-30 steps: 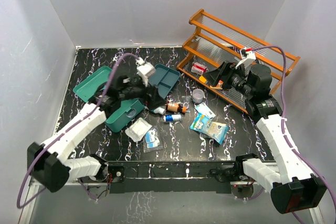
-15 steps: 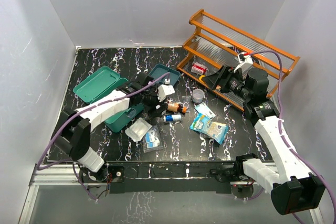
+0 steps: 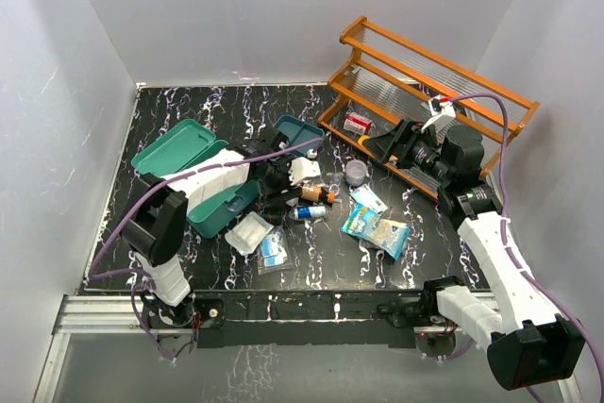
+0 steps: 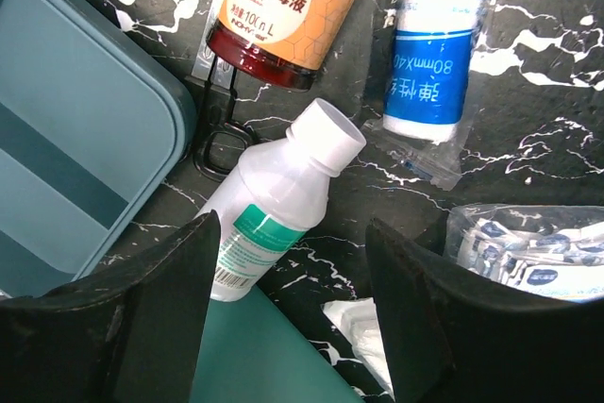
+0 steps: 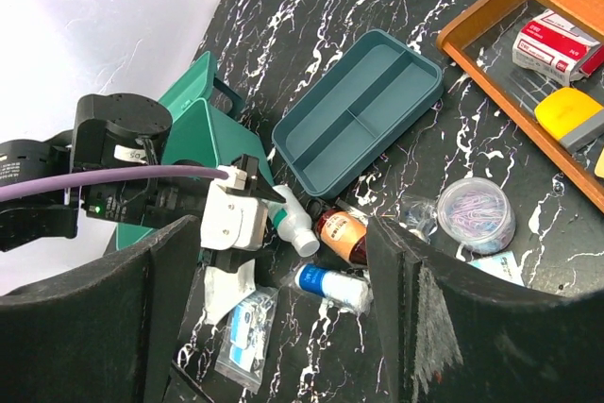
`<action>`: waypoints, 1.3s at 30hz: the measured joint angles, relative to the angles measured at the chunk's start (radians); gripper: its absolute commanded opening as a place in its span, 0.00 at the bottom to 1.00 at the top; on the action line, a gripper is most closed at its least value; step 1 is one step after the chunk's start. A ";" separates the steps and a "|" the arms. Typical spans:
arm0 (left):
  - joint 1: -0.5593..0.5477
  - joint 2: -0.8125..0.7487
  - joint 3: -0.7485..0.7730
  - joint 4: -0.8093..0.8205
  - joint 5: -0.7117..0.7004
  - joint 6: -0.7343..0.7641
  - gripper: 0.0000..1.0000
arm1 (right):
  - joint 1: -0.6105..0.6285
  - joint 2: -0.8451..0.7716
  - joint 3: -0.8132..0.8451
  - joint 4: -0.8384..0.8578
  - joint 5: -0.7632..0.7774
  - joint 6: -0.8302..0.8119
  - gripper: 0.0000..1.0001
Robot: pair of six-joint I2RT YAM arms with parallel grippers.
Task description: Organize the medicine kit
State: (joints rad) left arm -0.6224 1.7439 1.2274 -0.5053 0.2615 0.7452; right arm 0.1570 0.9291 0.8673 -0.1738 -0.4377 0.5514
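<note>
White walls (image 3: 283, 7) enclose a black marbled tabletop (image 3: 170, 106).

tool (image 4: 288, 266) jaws apart | white bottle (image 4: 281, 203) lying between | teal tray (image 4: 85, 129) left | brown bottle (image 4: 283, 2) beyond

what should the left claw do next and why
Probably lower the left claw straight down and close on the white bottle. It lies on its side on the table between the open fingers, not yet gripped. The brown bottle and the teal insert tray sit close by, so a slow descent seems wise.
</note>
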 measured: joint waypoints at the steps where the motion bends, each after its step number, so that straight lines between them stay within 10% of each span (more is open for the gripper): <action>1: 0.000 0.003 0.003 -0.002 -0.004 0.006 0.62 | 0.000 0.000 0.000 0.000 -0.001 0.001 0.69; 39: -0.006 0.123 0.031 0.002 -0.069 0.073 0.43 | 0.000 0.014 -0.034 0.064 -0.026 0.027 0.63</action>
State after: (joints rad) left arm -0.6281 1.8671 1.2583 -0.5034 0.1928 0.8181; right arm 0.1570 0.9436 0.8330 -0.1101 -0.4633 0.5789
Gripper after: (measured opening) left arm 0.500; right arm 0.630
